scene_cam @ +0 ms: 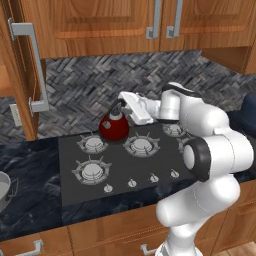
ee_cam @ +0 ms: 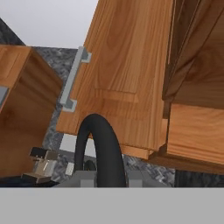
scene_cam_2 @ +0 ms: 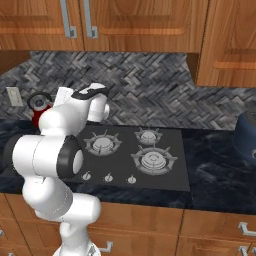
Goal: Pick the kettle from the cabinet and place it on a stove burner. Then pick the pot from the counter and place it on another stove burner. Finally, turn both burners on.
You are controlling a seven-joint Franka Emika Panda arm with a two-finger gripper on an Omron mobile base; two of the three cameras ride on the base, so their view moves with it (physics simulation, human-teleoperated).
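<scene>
Dark red and glossy, the squat kettle [scene_cam: 114, 128] hangs at the back edge of the matte grey cooktop [scene_cam: 120, 185], between the rear left burner [scene_cam: 93, 144] and the centre burner [scene_cam: 141, 145]; whether it touches the surface cannot be told. Its black loop handle [ee_cam: 99, 151] arches upright and runs between the fingers [scene_cam: 121, 106], which are clamped on it. Open cooktop lies in front and to the right. The brown wooden cabinet door [scene_cam: 22, 70] with its long grey bar stands open at left. A grey steel pot [scene_cam: 4, 190] sits on the black veined bench [scene_cam: 30, 200], at the picture's left edge.
</scene>
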